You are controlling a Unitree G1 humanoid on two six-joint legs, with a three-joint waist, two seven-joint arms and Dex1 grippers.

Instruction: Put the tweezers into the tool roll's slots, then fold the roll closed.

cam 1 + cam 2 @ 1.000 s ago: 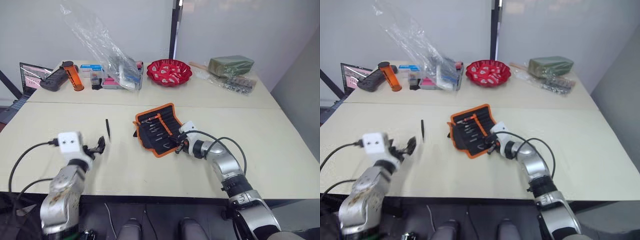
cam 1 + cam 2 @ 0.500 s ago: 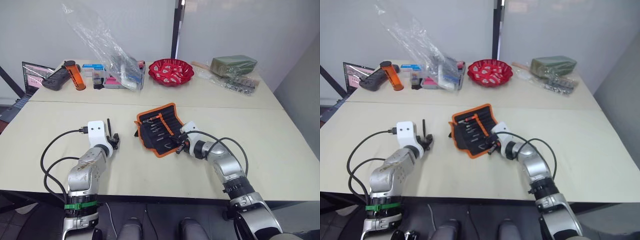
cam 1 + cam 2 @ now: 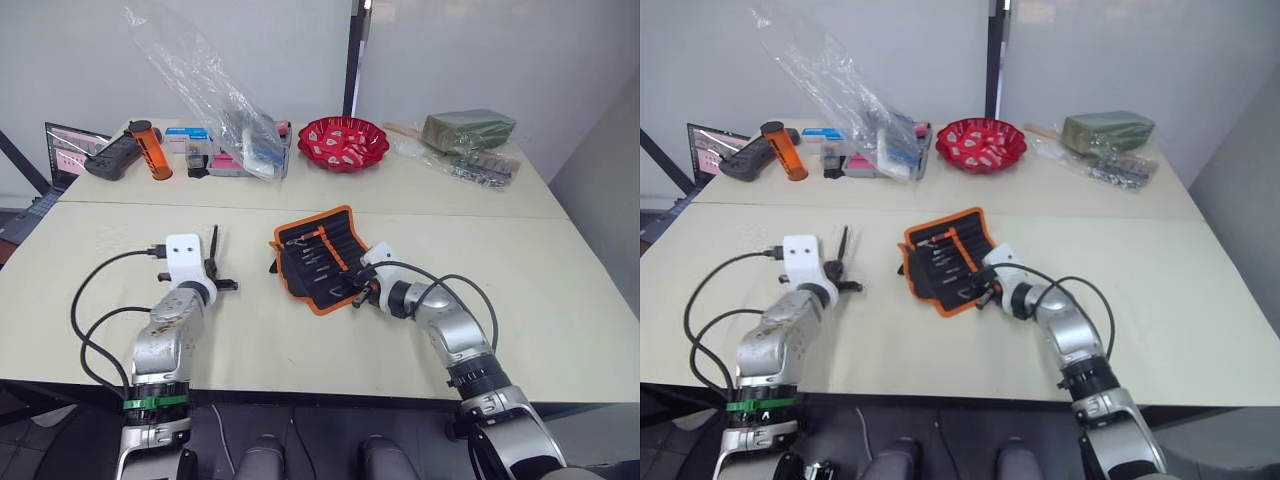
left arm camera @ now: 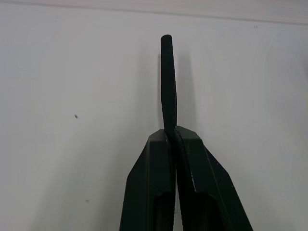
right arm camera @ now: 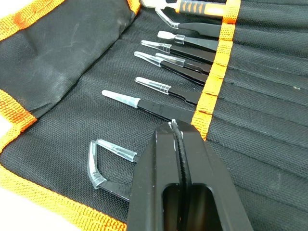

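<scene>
Tweezers — one loose piece is pinched between my left gripper's fingers, jaws pressed together on its lower end; in the left wrist view it stands up out of the fingertips with its blunt end away from me, over bare table. In the head view it points toward the far edge of the table, in the near-left part of the surface.

Tool roll lies open and flat near the middle of the table, orange edging all round, strap end toward my left. Slots run across its inner face behind an orange band; several tweezers sit in them with clear-capped tips sticking out, and one orange-handled tool lies at the end of the row. One bent-tip pair lies nearest the roll's orange hem.

My right gripper rests over the roll's near-right corner, jaws closed tip to tip with nothing visible between them — tips just at the orange band.

Far edge: red bowl, clear plastic bag, orange bottle.
</scene>
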